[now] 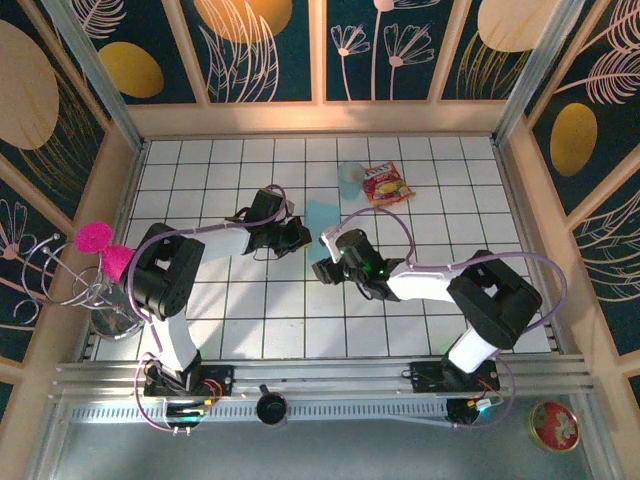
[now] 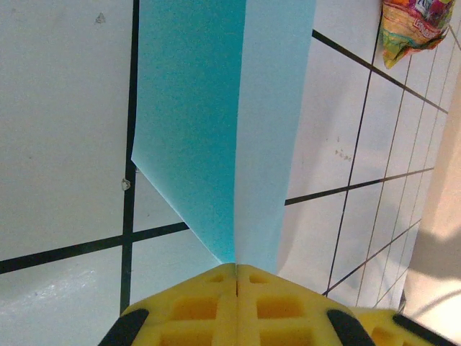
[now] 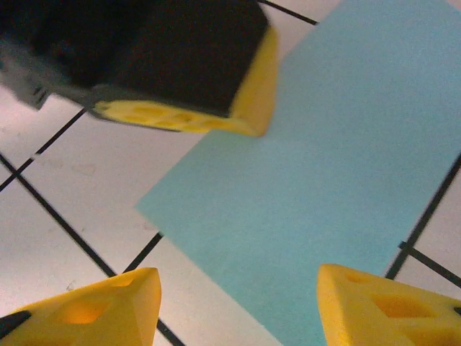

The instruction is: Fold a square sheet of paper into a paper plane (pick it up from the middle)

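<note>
Tiled table (image 1: 260, 330) — left jaws pinch the teal paper (image 2: 216, 108).

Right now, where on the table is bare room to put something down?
Free: near tiles between the arm bases; far left corner; right of the packet. Crowded: centre, left hand and right hand at the paper, cup behind.

The square sheet of paper (image 3: 324, 166) is plain light teal. The table (image 1: 250, 330) has white tiles with dark lines. At about 1 o'clock, the snack packet (image 1: 388, 186) is red and yellow.
</note>
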Controlling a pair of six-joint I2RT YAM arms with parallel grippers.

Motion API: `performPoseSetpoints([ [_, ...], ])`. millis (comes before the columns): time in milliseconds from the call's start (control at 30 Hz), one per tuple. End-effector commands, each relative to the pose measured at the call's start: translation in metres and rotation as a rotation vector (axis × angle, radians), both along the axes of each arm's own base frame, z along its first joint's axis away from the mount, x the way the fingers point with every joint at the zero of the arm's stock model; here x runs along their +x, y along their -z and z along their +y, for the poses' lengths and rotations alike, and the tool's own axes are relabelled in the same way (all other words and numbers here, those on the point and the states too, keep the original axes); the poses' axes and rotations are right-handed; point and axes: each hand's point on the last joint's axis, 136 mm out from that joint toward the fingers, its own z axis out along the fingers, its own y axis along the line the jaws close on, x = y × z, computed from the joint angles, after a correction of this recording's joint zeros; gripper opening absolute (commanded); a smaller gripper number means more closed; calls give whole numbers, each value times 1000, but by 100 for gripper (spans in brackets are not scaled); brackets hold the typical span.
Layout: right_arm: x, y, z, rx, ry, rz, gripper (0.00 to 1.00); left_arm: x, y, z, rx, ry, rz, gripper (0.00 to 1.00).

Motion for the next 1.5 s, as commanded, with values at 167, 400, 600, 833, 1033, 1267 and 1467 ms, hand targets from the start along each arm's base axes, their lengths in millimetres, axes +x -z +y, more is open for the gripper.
performPoseSetpoints([
  [167,-3,11,17,-94,-95,-139,62,4,-7,-3,-22,-7,18,0],
  [400,14,10,9,-138,-37,-225,54,3,-7,-3,-24,-7,25,0],
  [600,12,6,8,-127,-44,-236,46,2,-4,-2,-21,-8,33,0],
  [833,13,-9,13,-79,-51,-272,30,-2,0,-1,-15,-1,44,0],
  [1033,12,-11,23,-44,-77,-266,22,-4,1,0,-13,0,48,0],
  [1267,6,-9,27,-22,-110,-226,4,1,-4,10,22,-21,23,9],
  [1467,-12,-13,29,77,-177,-112,0,26,-28,47,97,-124,-77,25],
])
